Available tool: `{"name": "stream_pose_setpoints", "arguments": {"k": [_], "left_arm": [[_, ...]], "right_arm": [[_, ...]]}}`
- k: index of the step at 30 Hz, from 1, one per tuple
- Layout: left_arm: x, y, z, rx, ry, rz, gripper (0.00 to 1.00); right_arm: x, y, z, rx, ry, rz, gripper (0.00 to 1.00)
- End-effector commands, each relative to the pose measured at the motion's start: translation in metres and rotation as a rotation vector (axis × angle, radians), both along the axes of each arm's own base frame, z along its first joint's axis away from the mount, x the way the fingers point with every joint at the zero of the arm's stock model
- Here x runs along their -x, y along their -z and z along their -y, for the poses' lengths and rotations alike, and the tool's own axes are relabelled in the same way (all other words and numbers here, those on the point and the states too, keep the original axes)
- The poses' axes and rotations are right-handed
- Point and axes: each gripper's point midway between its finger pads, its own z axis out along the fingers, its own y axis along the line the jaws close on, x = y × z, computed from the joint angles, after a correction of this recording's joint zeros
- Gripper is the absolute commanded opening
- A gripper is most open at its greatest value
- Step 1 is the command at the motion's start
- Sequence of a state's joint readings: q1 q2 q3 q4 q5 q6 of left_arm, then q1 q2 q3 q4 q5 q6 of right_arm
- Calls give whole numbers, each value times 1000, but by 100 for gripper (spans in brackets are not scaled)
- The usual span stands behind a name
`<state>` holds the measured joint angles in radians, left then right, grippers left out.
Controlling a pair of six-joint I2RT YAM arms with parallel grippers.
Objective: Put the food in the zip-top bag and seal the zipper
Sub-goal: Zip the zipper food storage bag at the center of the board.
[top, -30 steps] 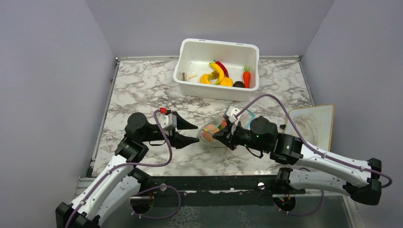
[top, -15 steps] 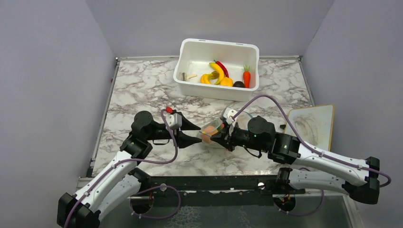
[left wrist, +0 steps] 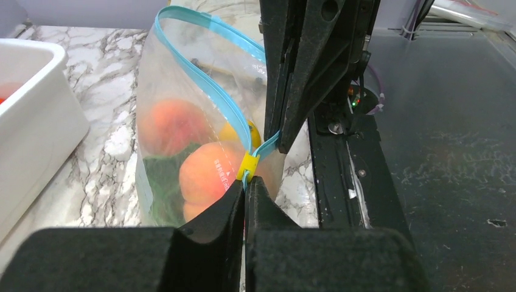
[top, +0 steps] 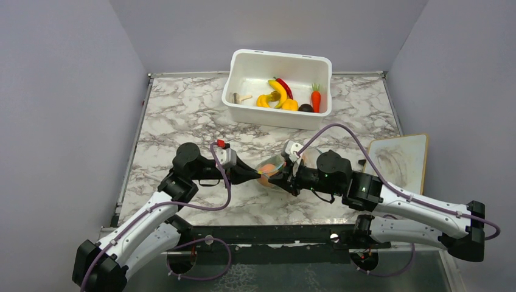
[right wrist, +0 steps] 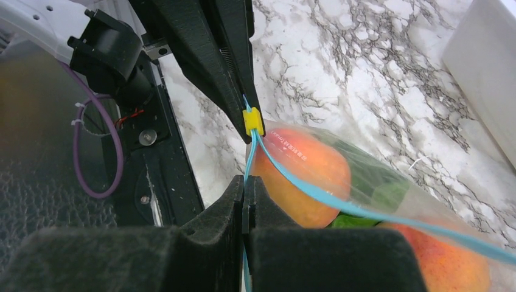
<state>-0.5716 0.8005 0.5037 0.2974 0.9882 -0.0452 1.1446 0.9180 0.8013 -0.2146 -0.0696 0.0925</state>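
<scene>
From the top camera the zip-top bag [top: 271, 168], sitting mid-worktop [top: 182, 115], is mostly blocked by the arms, so the wrist cams do the work. The left claw [left wrist: 245, 190] is pinched tight on the zipper [left wrist: 213, 102] right at its yellow slider [left wrist: 248, 164], and the right claw [right wrist: 244, 185] is clamped on the same blue strip just beside it. Inside, the peaches [left wrist: 207, 173] cover most of the lettuce [left wrist: 161, 182] and all but a sliver of the yellow fruit [left wrist: 234, 134], and there's faint print on the plastic that's too tiny to read.
</scene>
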Motion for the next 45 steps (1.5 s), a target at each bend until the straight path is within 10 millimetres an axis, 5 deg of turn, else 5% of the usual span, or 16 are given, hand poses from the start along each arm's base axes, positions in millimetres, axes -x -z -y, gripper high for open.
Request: {"name": "stream_pose_setpoints", "arguments": {"k": [1, 9, 13, 20, 28, 42, 45], "left_arm": [[6, -2, 0, 22, 25, 66, 0], [9, -2, -2, 26, 32, 73, 0], [12, -3, -2, 30, 45, 77, 0], [13, -7, -1, 45, 48, 58, 0], [17, -8, -3, 55, 58, 69, 0], [20, -11, -3, 60, 69, 77, 0], [20, -11, -3, 60, 67, 77, 0]], "right_arm": [[2, -14, -4, -53, -17, 17, 2], [-2, -42, 4, -106, -10, 136, 33], [2, -58, 0, -128, -74, 220, 38], [3, -49, -20, -59, -186, 327, 46], [-10, -49, -31, -24, -171, 383, 26], [-11, -37, -36, -11, -178, 354, 15], [-10, -36, -35, -6, -178, 353, 3]]}}
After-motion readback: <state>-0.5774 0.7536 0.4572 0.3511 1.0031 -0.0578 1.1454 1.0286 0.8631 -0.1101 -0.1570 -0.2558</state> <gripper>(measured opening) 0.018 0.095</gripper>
